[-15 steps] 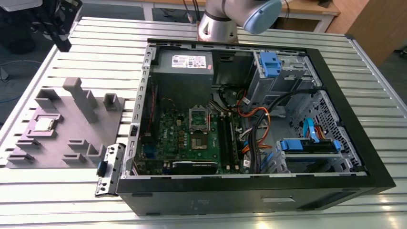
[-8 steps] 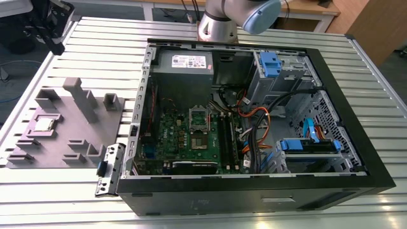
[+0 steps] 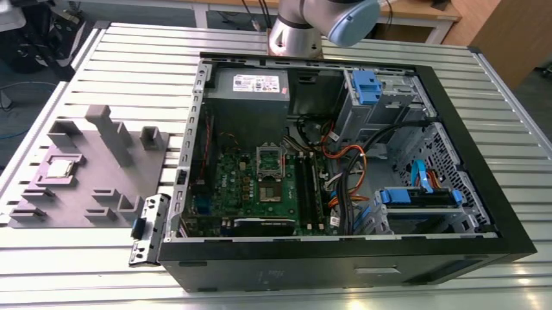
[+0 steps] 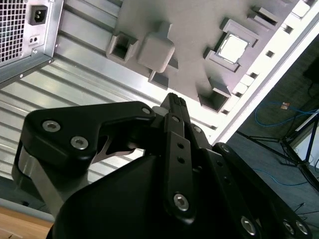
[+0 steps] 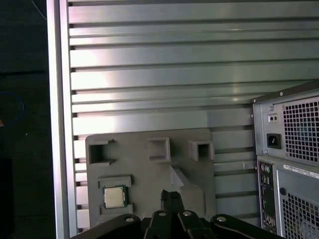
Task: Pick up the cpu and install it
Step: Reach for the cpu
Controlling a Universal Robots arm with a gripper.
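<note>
The cpu lies flat, shiny face up, in a shallow framed recess of the grey tray, which sits on the slatted aluminium table towards the exterior view's left. We also see the chip in both wrist views, untouched and well apart from the gripper. The gripper hangs above the tray with its two black fingers pressed together and nothing between them.

We judge the pick-up has not begun. The chip is thin and sits low between raised plastic blocks, so a grasp that comes down off-centre could land on those blocks. It could also catch only one edge and tip the chip out of its seat. The tall post on the tray stands close under the fingertips in the second wrist view and could be struck on a sideways move.

Beyond the tray stands the open computer case, its near wall between the tray and the socket on the green board. The socket's metal frame looks swung up. Memory sticks stand on one side of the socket, and orange and black cables run close by. A chip set down turned or tilted there could, we think, damage the contacts. The power supply fills the case's far corner.
</note>
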